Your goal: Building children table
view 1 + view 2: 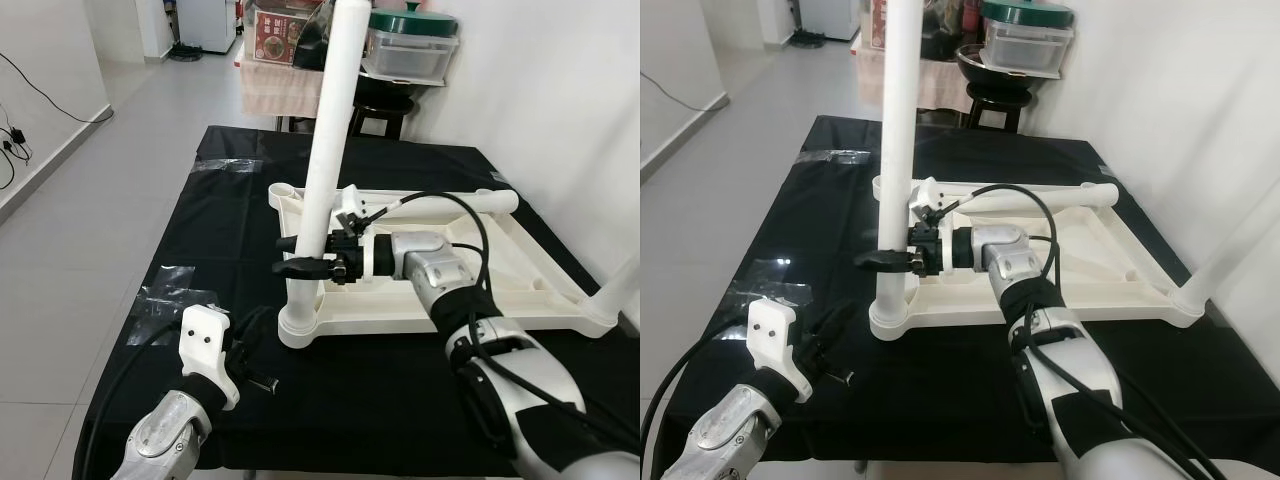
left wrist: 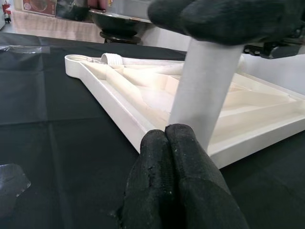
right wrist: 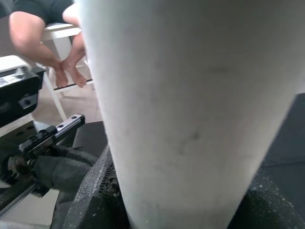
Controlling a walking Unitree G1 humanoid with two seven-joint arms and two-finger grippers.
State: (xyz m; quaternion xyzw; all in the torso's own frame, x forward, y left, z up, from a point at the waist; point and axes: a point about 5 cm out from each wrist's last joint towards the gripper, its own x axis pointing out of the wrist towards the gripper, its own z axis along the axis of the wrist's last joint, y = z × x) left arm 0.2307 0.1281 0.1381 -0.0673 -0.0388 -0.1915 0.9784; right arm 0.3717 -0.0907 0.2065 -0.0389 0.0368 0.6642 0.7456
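1. On the black-covered desk (image 1: 420,165), head views: an upturned white tabletop (image 1: 500,265), underside ribs facing up. One white leg (image 1: 322,170) stands in the near-left corner socket (image 1: 299,325), long axis vertical with a slight lean. A second leg (image 1: 440,203) lies flat along the far edge. A third leg (image 1: 610,300) rises at the near-right corner.
2. Same views: right gripper (image 1: 300,255), arm reaching across the tabletop from the right, fingers clenched around the standing leg low on its shaft, just above the socket. Left gripper (image 1: 262,380) is low over the desk, near the socket and to its near-left, apart from the leg. Right arm is on the part; left arm is nearest the base.
3. Left wrist view: its own fingers (image 2: 178,181) pressed together, grasping nothing. The leg stands straight ahead, just beyond the tips, the tabletop edge behind it.
4. Right wrist view: the leg shaft very close, dark finger pads (image 3: 88,200) pressed on either side. A person's bare feet (image 3: 64,71) by a stool in the background.
5. Judgement: seating the leg calls for force along its vertical axis into the socket.
6. Writing: a red printed box (image 1: 275,38) beyond the desk; lettering too small to read.
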